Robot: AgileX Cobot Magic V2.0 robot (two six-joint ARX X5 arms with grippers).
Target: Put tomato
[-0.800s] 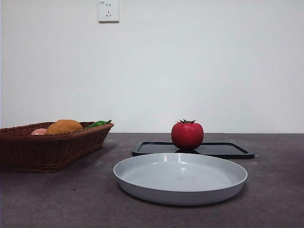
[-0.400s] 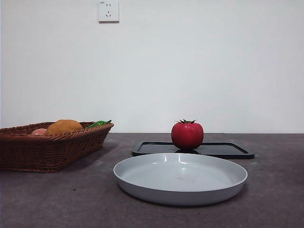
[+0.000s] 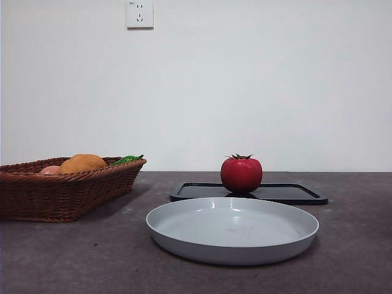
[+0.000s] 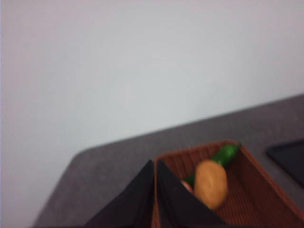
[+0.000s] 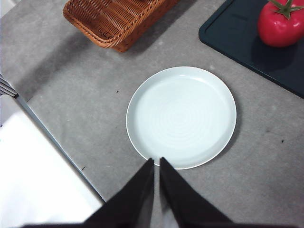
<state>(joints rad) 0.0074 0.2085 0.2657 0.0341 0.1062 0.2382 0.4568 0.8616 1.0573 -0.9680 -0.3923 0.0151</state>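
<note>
The tomato (image 3: 241,174) (image 5: 280,23), glossy red with a green stem top, stands on a black tray (image 3: 288,193) (image 5: 237,33) behind a pale grey plate (image 3: 184,236) (image 5: 180,116). The plate holds nothing. My right gripper (image 5: 156,161) hovers shut high short of the near rim of the plate, apart from the tomato. My left gripper (image 4: 155,164) is shut and is held level short of the wicker basket (image 4: 251,190), far from the tomato. Neither gripper shows in the front view.
The wicker basket (image 3: 61,190) (image 5: 114,19) at the left holds an orange-brown fruit (image 3: 82,163) (image 4: 211,183), a pale pink item (image 3: 50,169) and a green vegetable (image 3: 127,160) (image 4: 225,153). A wall socket (image 3: 139,13) sits on the white wall behind.
</note>
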